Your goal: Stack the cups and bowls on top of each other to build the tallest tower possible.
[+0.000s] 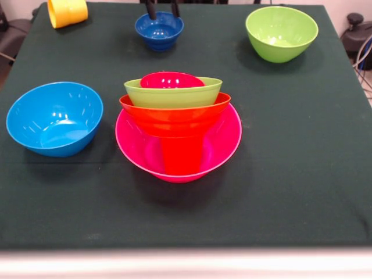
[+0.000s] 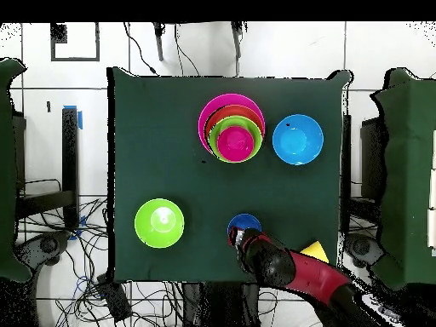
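The tower stands mid-table: a wide pink bowl (image 1: 229, 145) holds a red cup (image 1: 182, 156), and on the cup sit an orange bowl (image 1: 174, 116), a lime green bowl (image 1: 172, 95) and a small red bowl (image 1: 171, 80). From overhead the tower (image 2: 232, 129) shows as nested rings. A small dark blue bowl (image 1: 159, 30) (image 2: 243, 225) sits at the far edge. My gripper (image 1: 163, 10) (image 2: 248, 239) hangs right over it, open, with both fingers spread above the bowl's far side. I cannot tell whether they touch it.
A light blue bowl (image 1: 54, 118) (image 2: 298, 139) rests left of the tower. A second lime green bowl (image 1: 281, 33) (image 2: 159, 223) stands at the far right. A yellow cup (image 1: 67, 11) (image 2: 315, 251) lies on its side at the far left corner of the dark green table (image 1: 290, 174).
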Tool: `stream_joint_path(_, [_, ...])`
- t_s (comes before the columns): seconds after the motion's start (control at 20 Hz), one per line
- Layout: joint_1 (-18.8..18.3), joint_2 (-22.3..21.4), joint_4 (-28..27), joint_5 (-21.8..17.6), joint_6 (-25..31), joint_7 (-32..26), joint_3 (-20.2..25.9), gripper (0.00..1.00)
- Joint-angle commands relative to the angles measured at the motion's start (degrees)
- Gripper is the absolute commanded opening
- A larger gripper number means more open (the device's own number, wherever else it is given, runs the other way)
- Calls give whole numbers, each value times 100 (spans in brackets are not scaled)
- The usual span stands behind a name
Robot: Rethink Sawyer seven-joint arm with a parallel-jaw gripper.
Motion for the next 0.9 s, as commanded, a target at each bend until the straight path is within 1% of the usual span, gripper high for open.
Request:
stream_joint_path(0.05, [95,-97,3,319,533,772,625,100])
stream_joint_path(0.4, [73,6,112,331,331,882,767,100])
stream_joint_path(0.55, [172,40,130,353,241,941,764,100])
stream_joint_path(0.9, [274,51,109,383,212,980,718,100])
